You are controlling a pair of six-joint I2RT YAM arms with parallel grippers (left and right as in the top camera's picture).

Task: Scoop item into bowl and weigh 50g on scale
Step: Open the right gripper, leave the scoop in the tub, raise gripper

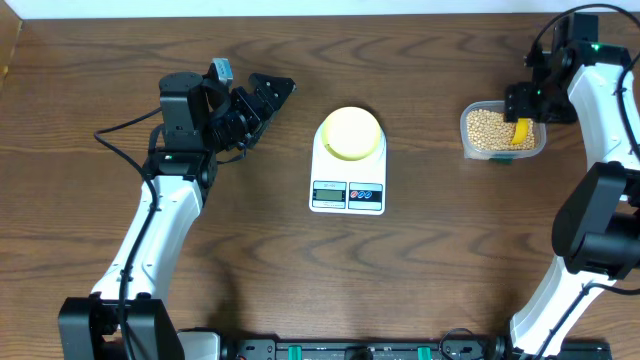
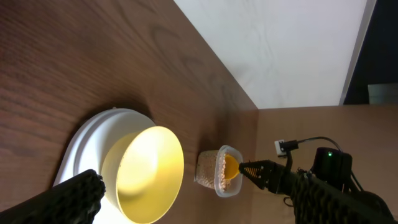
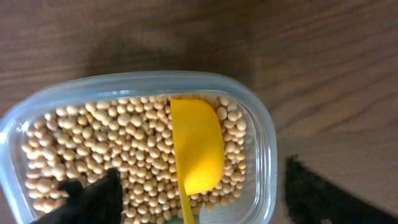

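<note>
**Spotter:** You're working over a dark wood tabletop (image 1: 440, 260) with a white wall (image 2: 292, 43) running along its far edge. The scale (image 1: 347, 172) is sitting mid-table with the pale-yellow bowl (image 1: 351, 133) resting on its platform, and the bowl is looking empty.

**Operator:** Where are the soybeans lying?

**Spotter:** The soybeans (image 3: 93, 143) are all sitting in the clear container (image 1: 470, 125), out at 3 o'clock from the scale. The yellow scoop (image 3: 198, 146) is lying on top of them.

**Operator:** What are my grippers doing?

**Spotter:** Your right gripper (image 3: 200, 186) is hanging just over the container with its fingers spread wide, pinching nothing. Your left gripper (image 1: 270, 100) is also standing wide open, hovering at 9 o'clock from the scale, well apart from the container.

**Operator:** So which arm am I taking the scoop with?

**Spotter:** I'm judging the right, since it's by far the nearer. In your right wrist view the scoop's long axis is running 12 to 6, cup end at 12 and handle at 6. The handle is passing between your spread fingers. You're likely needing to close across that handle. Then you're carrying toward 9 o'clock on the overhead view, where the bowl is waiting.
</note>
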